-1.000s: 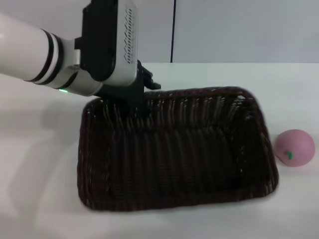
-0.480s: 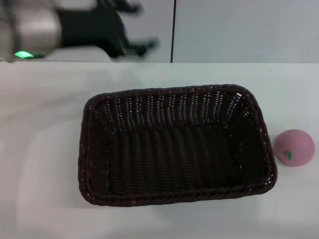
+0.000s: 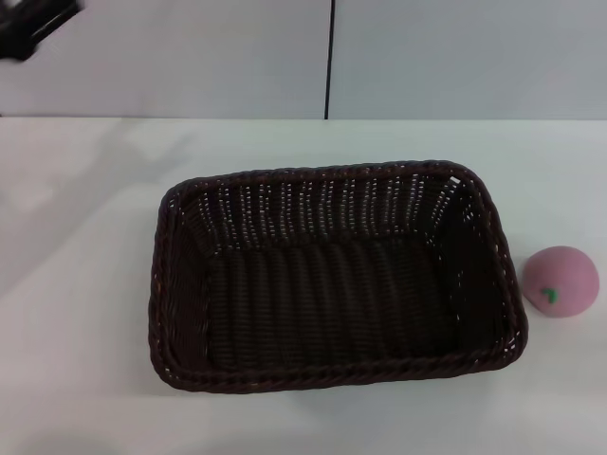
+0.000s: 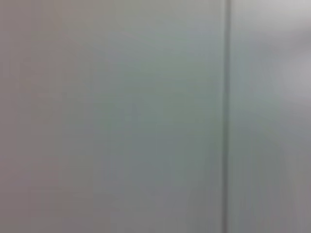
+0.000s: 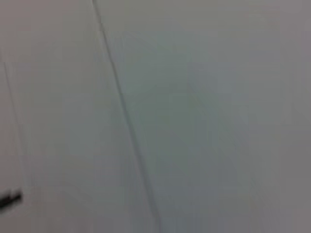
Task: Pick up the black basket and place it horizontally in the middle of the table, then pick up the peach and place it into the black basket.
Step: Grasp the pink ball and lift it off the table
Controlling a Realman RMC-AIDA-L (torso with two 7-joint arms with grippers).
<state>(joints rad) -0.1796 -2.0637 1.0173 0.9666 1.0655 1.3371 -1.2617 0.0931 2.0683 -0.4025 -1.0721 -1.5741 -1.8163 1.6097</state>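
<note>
1. Left gripper (image 3: 33,27): only a dark sliver at the far left upper corner of the head view, high above the table (image 3: 76,284), nothing seen in it; opening impossible to tell.
2. Black basket (image 3: 332,275): flat on the table's middle, long side across, open side up, untouched.
3. Peach (image 3: 561,281): on the table just beside the basket's right end, outside it.

I see the basket (image 3: 337,275) lying lengthwise mid-counter (image 3: 76,284), the peach (image 3: 561,281) on the counter just off its right end; my left tool (image 3: 33,24) sits high, far back-left of both.
</note>
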